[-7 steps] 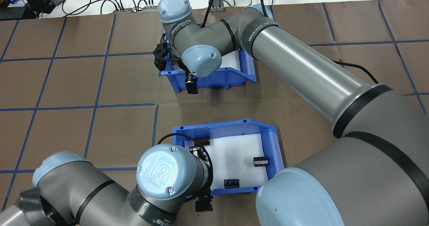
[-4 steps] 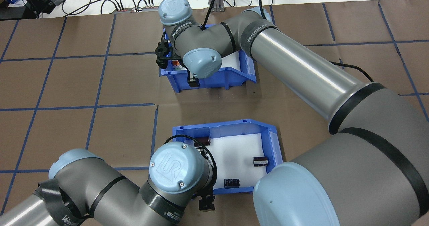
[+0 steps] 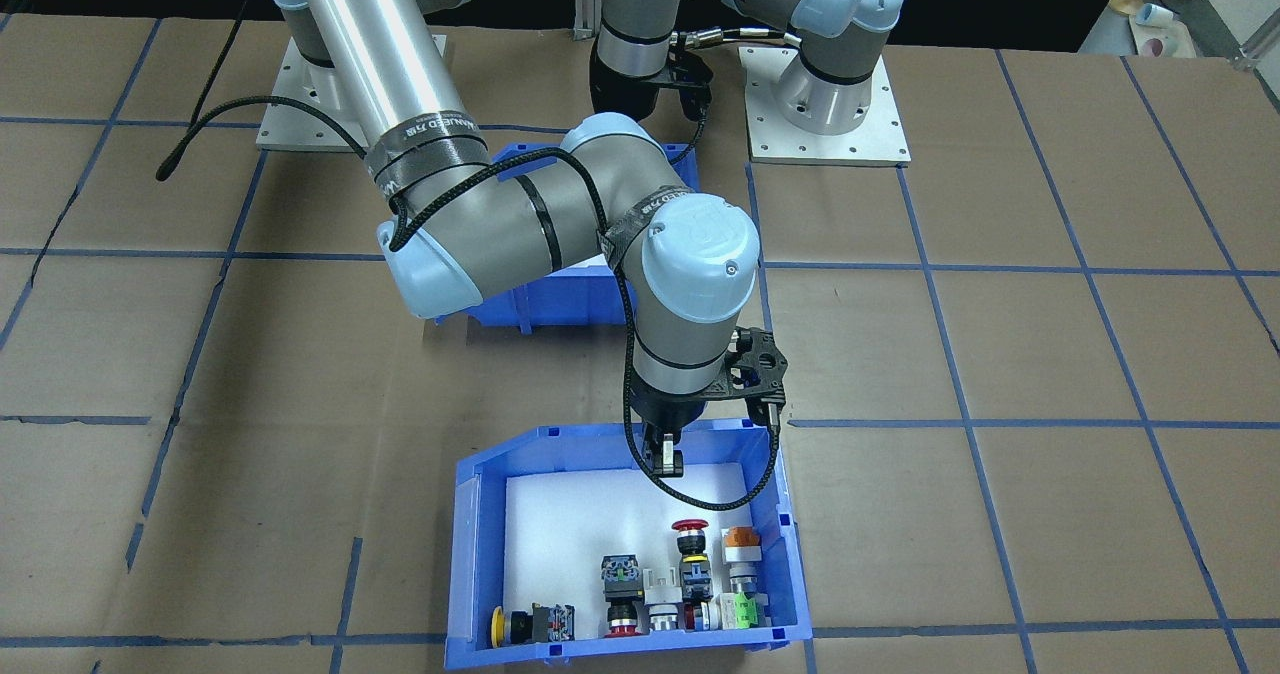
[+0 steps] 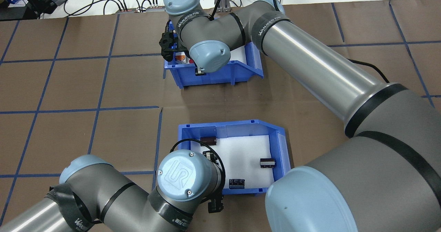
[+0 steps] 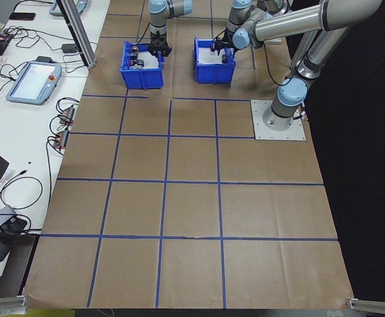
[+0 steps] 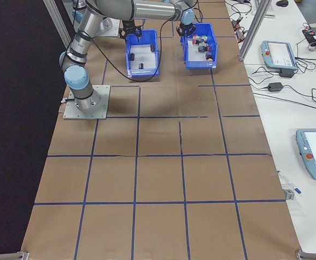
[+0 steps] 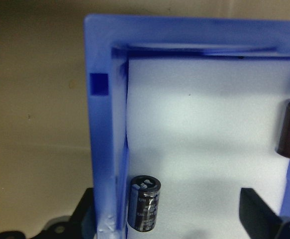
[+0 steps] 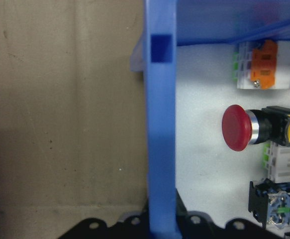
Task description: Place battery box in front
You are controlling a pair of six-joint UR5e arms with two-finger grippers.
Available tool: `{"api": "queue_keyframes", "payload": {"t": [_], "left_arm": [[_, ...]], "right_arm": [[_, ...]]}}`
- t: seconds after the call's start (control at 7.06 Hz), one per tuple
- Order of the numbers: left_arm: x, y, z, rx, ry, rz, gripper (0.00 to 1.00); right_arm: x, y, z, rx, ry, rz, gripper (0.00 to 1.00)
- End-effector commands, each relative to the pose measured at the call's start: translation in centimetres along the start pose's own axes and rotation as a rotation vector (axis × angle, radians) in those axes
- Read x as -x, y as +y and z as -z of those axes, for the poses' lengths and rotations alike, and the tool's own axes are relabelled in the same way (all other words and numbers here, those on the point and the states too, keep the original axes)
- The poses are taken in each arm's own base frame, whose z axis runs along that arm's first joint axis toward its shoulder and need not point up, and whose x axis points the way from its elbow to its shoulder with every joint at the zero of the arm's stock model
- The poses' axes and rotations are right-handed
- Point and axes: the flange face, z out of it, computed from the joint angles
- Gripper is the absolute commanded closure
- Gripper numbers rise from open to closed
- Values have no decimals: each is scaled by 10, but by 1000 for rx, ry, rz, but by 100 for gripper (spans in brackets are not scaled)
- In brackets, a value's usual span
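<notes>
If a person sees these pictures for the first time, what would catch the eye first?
Probably the two blue bins on the brown table, each with an arm bent over it. The battery box, nearer the robot, holds three dark cylinders under the left gripper. The switch bin is farther out, full of colourful push-buttons, and the right gripper straddles its wall.

Between the bins: bare strip of brown table (image 4: 131, 87); passable
Battery box (image 4: 280, 146): left gripper (image 4: 215, 206) straddles its near wall; three dark cylinders inside
Switch bin (image 4: 248, 74): right gripper (image 3: 665, 462) on its near wall; switches crowd the far end
</notes>
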Motion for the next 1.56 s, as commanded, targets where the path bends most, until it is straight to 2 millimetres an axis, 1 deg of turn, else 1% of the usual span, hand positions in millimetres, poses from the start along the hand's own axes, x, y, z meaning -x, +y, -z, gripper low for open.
{"api": "queue_keyframes", "payload": {"t": [0.0, 0.14, 0.28, 0.42, 0.57, 0.71, 0.85, 0.99, 1.13, 1.27, 1.42], "left_arm": [[5, 7, -3, 59, -50, -2, 94], [8, 9, -5, 84, -84, -2, 100], [10, 8, -7, 81, -93, -4, 100], [6, 11, 0, 86, -72, -13, 100], [-3, 13, 18, 95, -26, -78, 100], [-13, 8, 30, 44, 34, -165, 100], [-27, 2, 45, 41, 81, -233, 100], [-52, -18, 56, 46, 111, -199, 100], [-78, -47, 66, 37, 126, -219, 100], [-110, -78, 67, 56, 109, -177, 100], [-141, -104, 65, 96, 100, -147, 100]], "right_arm": [[-19, 30, 27, -7, 28, -6, 94], [-26, 55, 35, -2, 28, -8, 94], [-30, 91, 41, 14, 1, 23, 94], [-35, 141, 39, 27, -22, 16, 94], [-31, 193, 52, 33, -25, 25, 94], [-26, 250, 60, 37, -31, 14, 93], [-20, 305, 73, 45, -28, 8, 93], [-14, 348, 79, 51, -29, -15, 93], [-6, 386, 84, 58, -32, -30, 93], [5, 425, 88, 62, -39, -31, 92], [24, 455, 88, 60, -55, -37, 92]]}}
